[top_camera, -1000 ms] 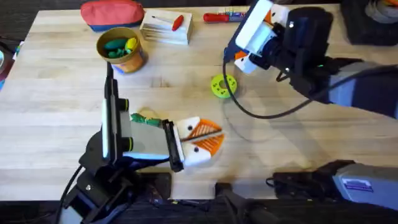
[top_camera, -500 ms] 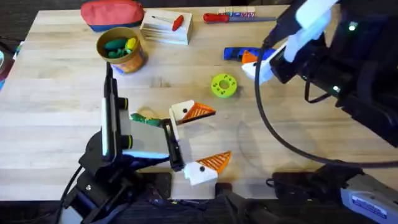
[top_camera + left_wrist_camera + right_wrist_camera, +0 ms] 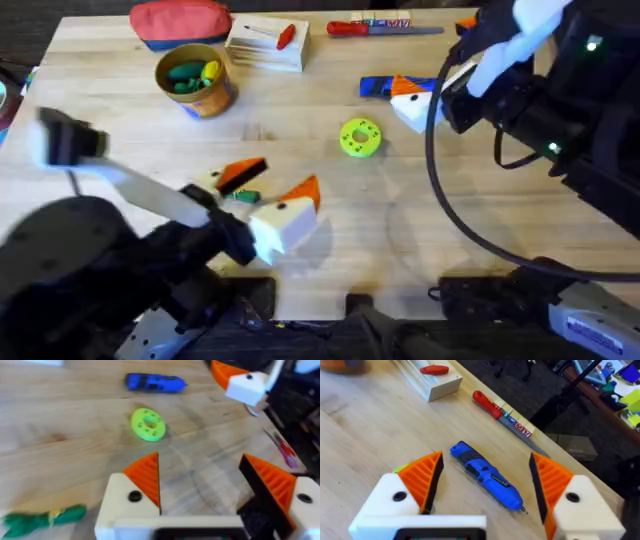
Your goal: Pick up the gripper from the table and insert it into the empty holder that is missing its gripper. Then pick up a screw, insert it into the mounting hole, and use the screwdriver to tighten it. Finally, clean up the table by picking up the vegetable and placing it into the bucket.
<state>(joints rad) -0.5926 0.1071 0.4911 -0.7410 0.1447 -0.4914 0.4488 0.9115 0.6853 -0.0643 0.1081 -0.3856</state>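
Screwdriver [image 3: 486, 476] blue, no legible label | left gripper [image 3: 210, 485] open | right gripper [image 3: 485, 485] open

**Screwdriver, vegetable and bucket on the tabletop**

The blue screwdriver [image 3: 384, 87] is lying flat on the light wooden tabletop [image 3: 480, 220], its thin metal tip showing in the right wrist view. The green leafy vegetable [image 3: 240, 196] is lying on its side a little left of the centre of the tabletop. The round yellow bucket [image 3: 195, 80] is standing upright toward the far left, holding green and yellow items.
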